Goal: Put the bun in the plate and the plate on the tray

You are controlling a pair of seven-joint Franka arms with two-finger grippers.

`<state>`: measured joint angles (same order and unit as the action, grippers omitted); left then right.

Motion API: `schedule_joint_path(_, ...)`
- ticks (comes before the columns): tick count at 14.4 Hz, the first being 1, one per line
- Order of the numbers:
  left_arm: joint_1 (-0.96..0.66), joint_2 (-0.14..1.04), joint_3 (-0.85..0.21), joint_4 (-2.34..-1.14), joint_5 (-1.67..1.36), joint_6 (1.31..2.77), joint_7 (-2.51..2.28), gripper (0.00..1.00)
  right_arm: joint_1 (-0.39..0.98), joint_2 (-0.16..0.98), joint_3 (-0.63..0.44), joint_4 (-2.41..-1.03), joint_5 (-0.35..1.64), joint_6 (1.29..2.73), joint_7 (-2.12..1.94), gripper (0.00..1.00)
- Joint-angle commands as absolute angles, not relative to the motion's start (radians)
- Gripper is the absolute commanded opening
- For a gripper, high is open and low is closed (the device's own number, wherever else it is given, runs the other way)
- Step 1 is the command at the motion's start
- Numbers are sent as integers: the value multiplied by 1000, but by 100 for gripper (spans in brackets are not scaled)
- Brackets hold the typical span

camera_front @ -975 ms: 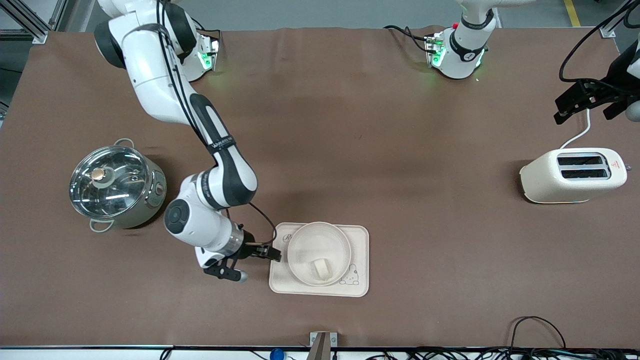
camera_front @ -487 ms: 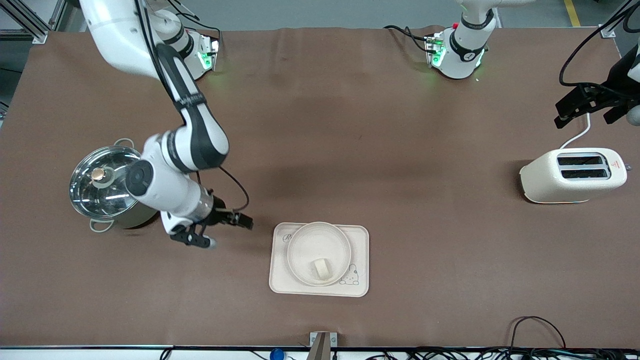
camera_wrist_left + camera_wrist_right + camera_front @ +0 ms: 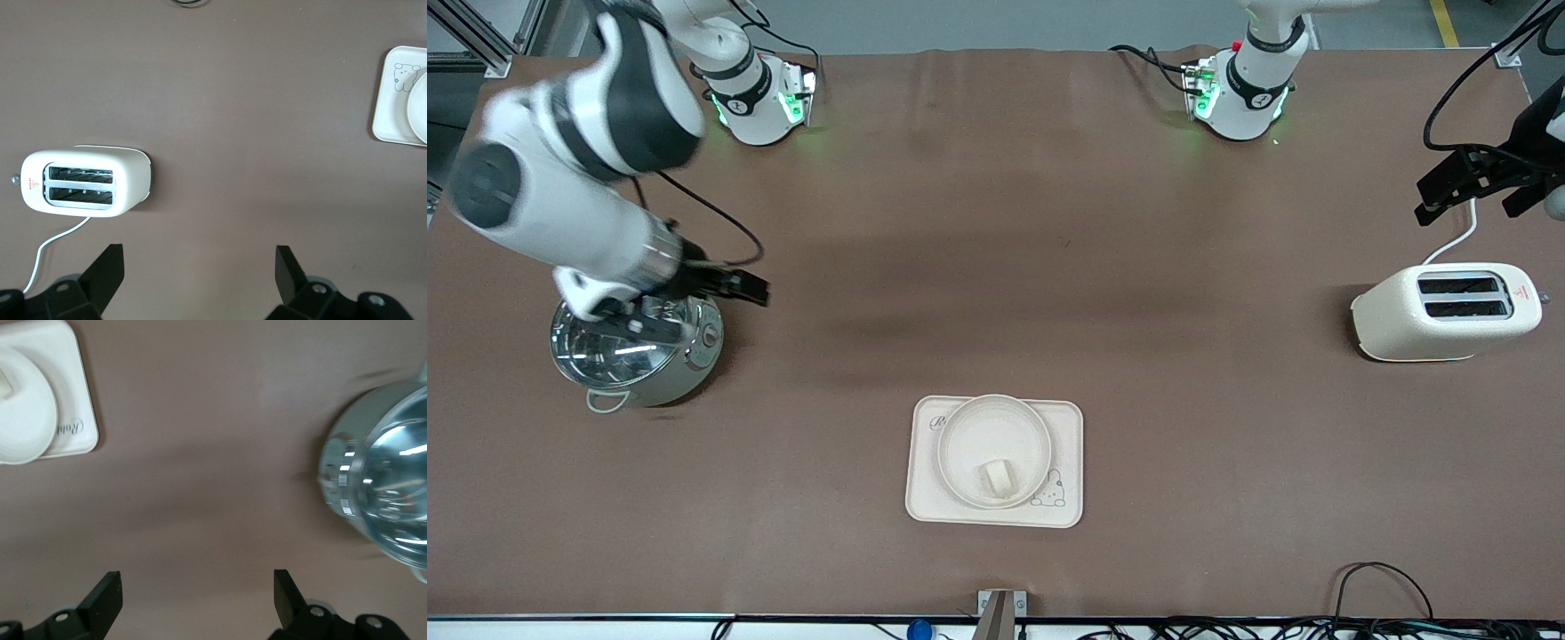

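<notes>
The bun point(image 3: 999, 478) lies in the round plate point(image 3: 971, 425), off centre on the side nearer the front camera. The plate stands on the tray point(image 3: 1069, 425), near the table's front middle. My right gripper point(image 3: 692, 307) is open and empty, up in the air over the steel pot point(image 3: 636, 356) at the right arm's end. In the right wrist view its fingers point(image 3: 198, 583) are wide apart, with the tray point(image 3: 73, 420) and plate point(image 3: 27, 420) far off. My left gripper point(image 3: 1476, 197) waits open and empty above the toaster point(image 3: 1445, 311); its wrist view point(image 3: 199, 257) shows bare table between the fingers.
The lidded steel pot also shows in the right wrist view point(image 3: 383, 487). The white toaster point(image 3: 87, 183) with its cord stands at the left arm's end. The tray's corner point(image 3: 393, 100) shows in the left wrist view. Cables run along the front edge.
My right gripper has drawn away from beside the tray and risen, moving over the pot. The plate, bun and tray stayed put. The left arm barely moved.
</notes>
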<state>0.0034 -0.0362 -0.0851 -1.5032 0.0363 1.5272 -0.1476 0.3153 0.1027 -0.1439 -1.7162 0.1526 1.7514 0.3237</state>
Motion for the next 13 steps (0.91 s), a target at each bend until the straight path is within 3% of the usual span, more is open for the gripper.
schedule_joint_path(1,9,-49,-77,-1500,14,1502,-132,100,215,95,-130,-1605,124,1654,286,100)
schedule_joint_path(6,9,-49,-75,-1497,12,1503,-133,100,109,89,-133,-1373,45,1332,66,100)
schedule_joint_path(10,9,-49,-75,-1485,9,1503,-132,100,95,-18,-135,-1361,-23,1302,52,100)
schedule_joint_path(13,11,-48,-72,-1482,-9,1503,-132,100,114,-25,-104,-1362,-138,1308,49,100)
